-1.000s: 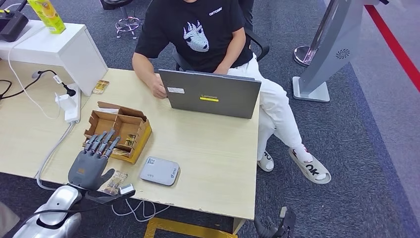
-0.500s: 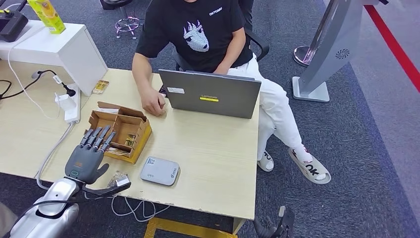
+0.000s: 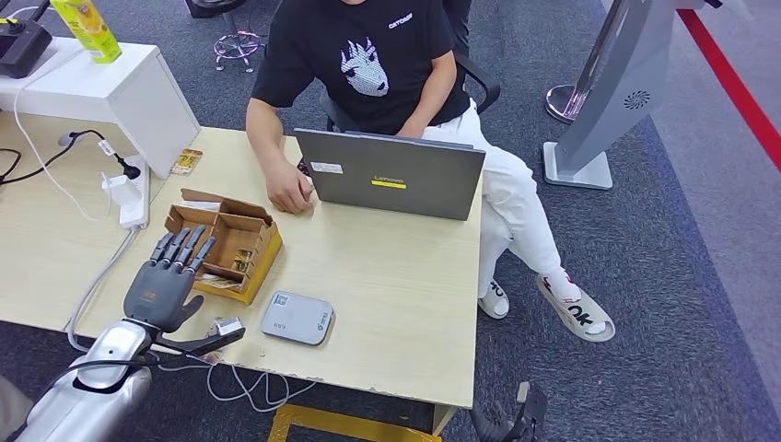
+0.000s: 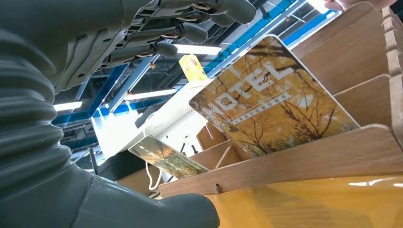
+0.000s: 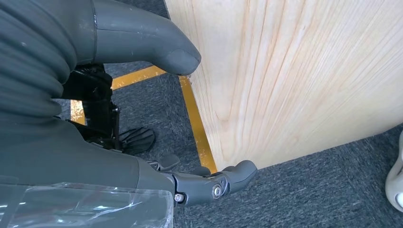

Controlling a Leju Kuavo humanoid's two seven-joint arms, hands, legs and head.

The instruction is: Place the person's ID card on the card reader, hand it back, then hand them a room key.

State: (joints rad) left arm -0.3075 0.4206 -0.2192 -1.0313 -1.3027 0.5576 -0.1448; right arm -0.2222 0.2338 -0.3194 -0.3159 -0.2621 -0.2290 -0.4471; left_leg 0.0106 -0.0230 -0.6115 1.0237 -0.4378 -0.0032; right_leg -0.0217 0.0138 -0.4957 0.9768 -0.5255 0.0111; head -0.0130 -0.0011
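Bright, even overhead light, soft shadows; wrist views slightly blurred up close.

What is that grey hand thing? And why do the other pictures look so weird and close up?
It belongs to a robot with two silver arms. The big picture is taken from the robot's head, looking down at a desk. Its left hand hangs open by a cardboard box and holds nothing. The other two pictures come from small cameras at its wrists, so they look tilted. The left one peers into the box, where a hotel key card leans. The right one shows the right hand, empty, down beside the desk's edge above the carpet. On the desk also lie a grey card reader and a laptop, where a person sits.
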